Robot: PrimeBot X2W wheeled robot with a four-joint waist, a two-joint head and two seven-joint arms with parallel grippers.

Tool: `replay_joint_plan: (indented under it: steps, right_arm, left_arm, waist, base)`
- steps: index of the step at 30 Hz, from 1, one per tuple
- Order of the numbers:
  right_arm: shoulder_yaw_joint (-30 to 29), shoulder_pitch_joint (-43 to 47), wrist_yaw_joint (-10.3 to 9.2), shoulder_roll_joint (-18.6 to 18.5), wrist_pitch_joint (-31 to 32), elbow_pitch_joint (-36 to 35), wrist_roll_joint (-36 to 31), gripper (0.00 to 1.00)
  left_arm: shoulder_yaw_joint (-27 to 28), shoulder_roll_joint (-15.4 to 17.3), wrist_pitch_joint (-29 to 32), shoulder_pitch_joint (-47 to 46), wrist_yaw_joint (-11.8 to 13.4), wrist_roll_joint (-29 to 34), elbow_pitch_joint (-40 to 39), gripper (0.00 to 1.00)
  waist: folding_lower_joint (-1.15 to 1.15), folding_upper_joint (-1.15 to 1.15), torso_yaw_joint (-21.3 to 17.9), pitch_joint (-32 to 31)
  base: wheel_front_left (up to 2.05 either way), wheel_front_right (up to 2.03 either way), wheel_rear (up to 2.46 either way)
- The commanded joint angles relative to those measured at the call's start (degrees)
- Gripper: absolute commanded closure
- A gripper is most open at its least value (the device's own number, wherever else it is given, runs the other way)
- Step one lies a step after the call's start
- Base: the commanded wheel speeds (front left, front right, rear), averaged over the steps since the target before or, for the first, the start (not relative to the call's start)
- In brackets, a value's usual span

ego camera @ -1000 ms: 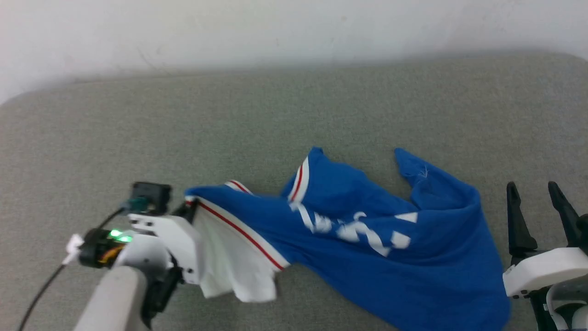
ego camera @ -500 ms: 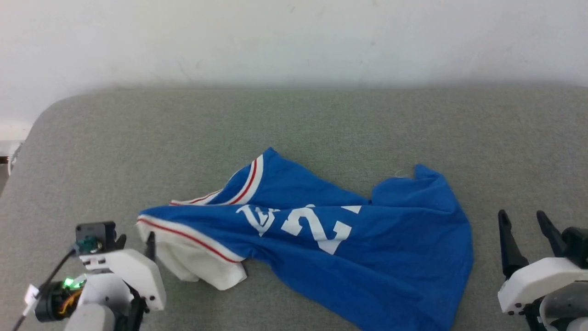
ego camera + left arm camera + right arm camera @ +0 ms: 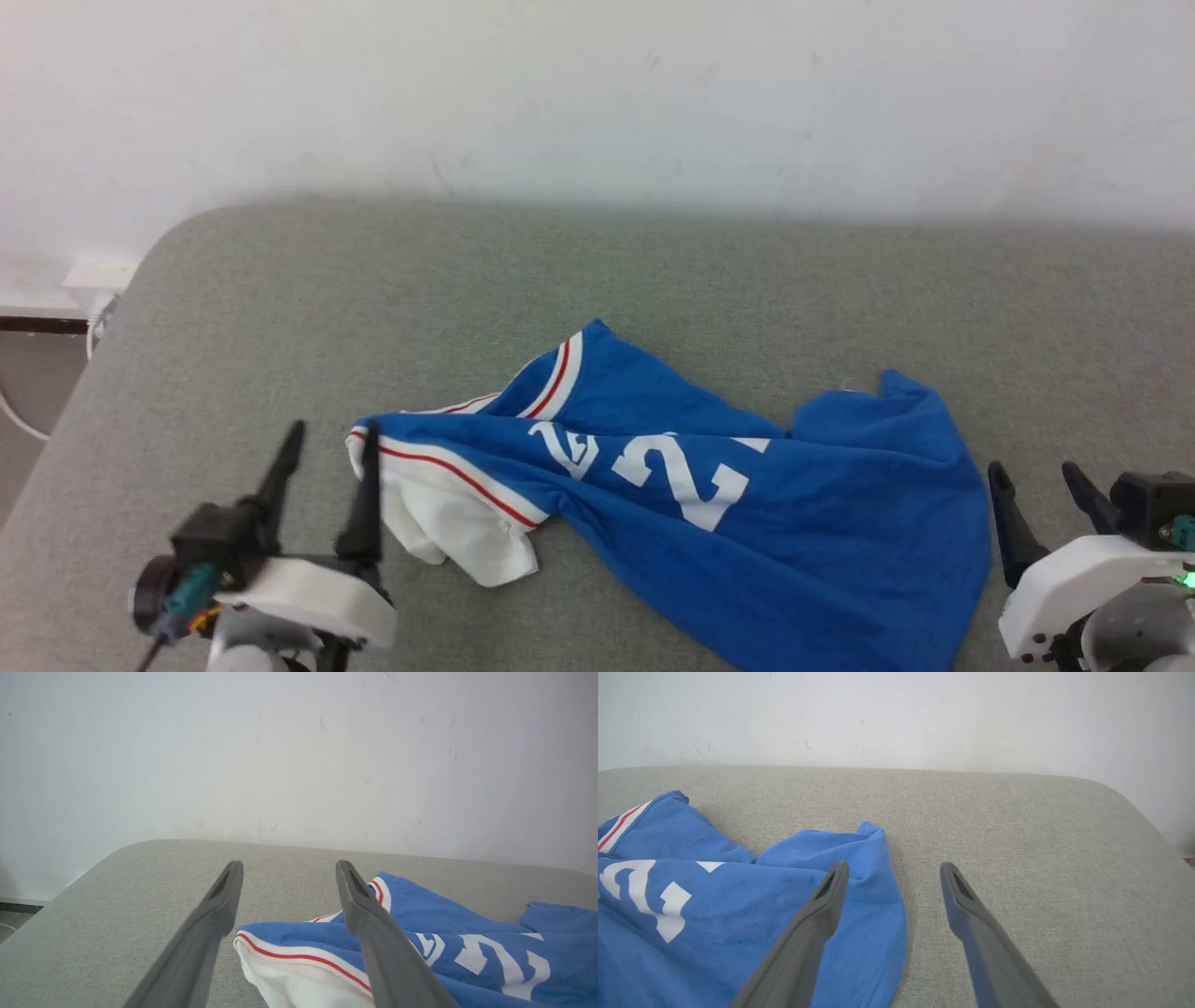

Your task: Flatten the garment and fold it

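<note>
The royal-blue jersey (image 3: 747,532) lies crumpled on the grey padded table (image 3: 653,280), with its white number facing up. Its white sleeve (image 3: 457,532), edged in red-and-white trim, is bunched at the left end. My left gripper (image 3: 334,431) is open just left of that sleeve, and its right finger overlaps the sleeve's edge. In the left wrist view the open left gripper (image 3: 288,865) frames the sleeve (image 3: 299,984) with nothing held. My right gripper (image 3: 1033,471) is open beside the jersey's right edge. In the right wrist view the right gripper (image 3: 894,867) straddles the blue hem (image 3: 878,914).
A white wall (image 3: 597,93) rises behind the table. The table's rounded left corner (image 3: 159,252) drops off to the floor, where a white fitting (image 3: 93,275) sits against the wall. Bare grey surface lies beyond the jersey and to its right (image 3: 1041,858).
The head camera has shifted. My left gripper, earlier at the white sleeve's edge, has let go of it. It now stands open beside the sleeve with fingers up. The jersey lies lower and more spread out.
</note>
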Motion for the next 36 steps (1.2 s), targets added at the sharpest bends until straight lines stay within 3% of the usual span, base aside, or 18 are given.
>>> replay_joint_plan:
  steps: [1, 7, 13, 24, 25, 26, 31, 36]
  right_arm:
    - [0.16, -0.02, -0.05, -0.81, 1.79, 0.63, 1.08, 0.0]
    - [0.75, -2.46, -0.05, -5.23, 10.5, 3.28, 3.0, 0.0]
    - [3.26, -5.62, -0.05, -8.8, 20.76, 7.67, 6.8, 0.0]
    - [3.73, -9.55, -0.05, -10.33, 26.57, 17.85, 5.63, 0.0]
    - [4.18, -9.52, -0.05, -10.01, 26.78, 18.18, 6.09, 0.82]
    - [4.88, -9.34, -0.05, -9.94, 27.06, 18.22, 6.42, 1.0]
    - [9.05, -7.5, -0.05, -10.45, 28.47, 14.19, 9.12, 1.0]
    - [16.42, -3.36, -0.05, -10.2, 34.04, 4.12, 16.68, 1.0]
  left_arm:
    - [-0.83, -0.18, -0.92, 1.38, -1.5, 1.37, -1.22, 0.0]
    - [-0.57, -2.41, -1.3, 4.64, -2.93, 5.79, -7.63, 0.0]
    - [-1.78, -4.48, -1.31, 5.9, -4.35, 8.89, -8.53, 0.0]
    - [-3.04, -6.58, -1.32, 3.78, -5.75, 10.5, -7.54, 0.0]
    - [-2.92, -6.66, -1.32, 3.74, -5.81, 10.54, -7.49, 0.0]
    - [-2.72, -6.75, -1.32, 3.73, -5.86, 10.55, -7.49, 0.0]
    - [-1.92, -6.89, -1.32, 4.42, -6.08, 10.72, -6.67, 0.0]
    - [-1.33, -6.74, -1.32, 5.47, -6.25, 10.88, -5.84, 0.0]
  waist:
    - [0.01, 0.0, 1.6, -0.89]
    - [0.01, 0.0, 4.42, -0.52]
    - [0.01, 0.0, 7.17, 1.07]
    - [0.01, 0.0, 10.83, 3.62]
    - [0.01, 0.0, 10.84, 3.69]
    - [0.01, 0.0, 10.8, 3.74]
    - [0.01, 0.0, 9.26, 2.23]
    - [0.01, 0.0, 6.86, -1.04]
  base:
    - [0.0, 0.0, 0.0]
    - [0.0, 0.0, 0.0]
    - [0.0, 0.0, 0.0]
    - [0.0, 0.0, 0.0]
    - [0.0, 0.0, 0.0]
    - [0.0, 0.0, 0.0]
    - [0.0, 0.0, 0.0]
    - [0.0, 0.0, 0.0]
